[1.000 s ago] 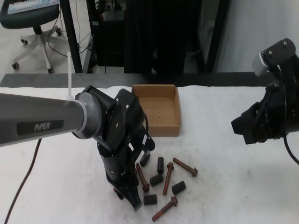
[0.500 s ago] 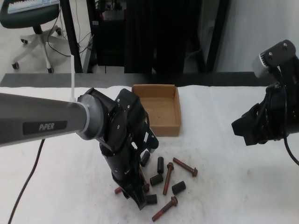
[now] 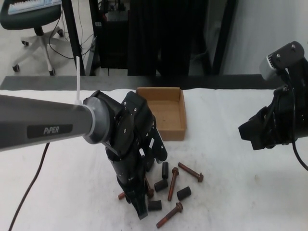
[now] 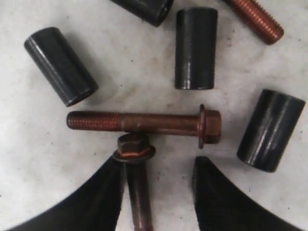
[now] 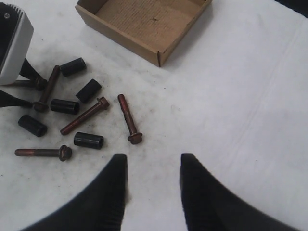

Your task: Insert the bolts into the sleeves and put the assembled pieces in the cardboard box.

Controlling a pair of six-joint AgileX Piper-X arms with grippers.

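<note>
Bench: a white, smudged cloth-covered bench (image 3: 250, 192) carries everything; dark racks (image 3: 159, 38) and an office chair (image 3: 33, 24) stand behind it.
Left hand: the left hand (image 4: 159, 161) points down at the pile, its two black fingers (image 4: 96, 207) spread apart and gripping nothing.
In the gap: a rusty-brown, hex-headed steel bolt (image 4: 136, 187) lies with its shank between the fingers, close against one of them.
Just beyond: a second bolt (image 4: 144, 122) of the same kind lies crosswise, just beside the first one's head.
Around: short black cylindrical sleeves (image 4: 60, 65) lie loose on their sides near the bolts.
Left arm: the grey left arm (image 3: 48, 125) stretches in low over the bench, its wrist bent steeply down, covering part of the pile in the high view.
Right hand: the right hand (image 5: 151, 159) hangs with its fingers parted, holding nothing, over bare cloth well apart from the pile.
Box: a shallow brown cardboard box (image 3: 166, 134) sits beyond the pile.
</note>
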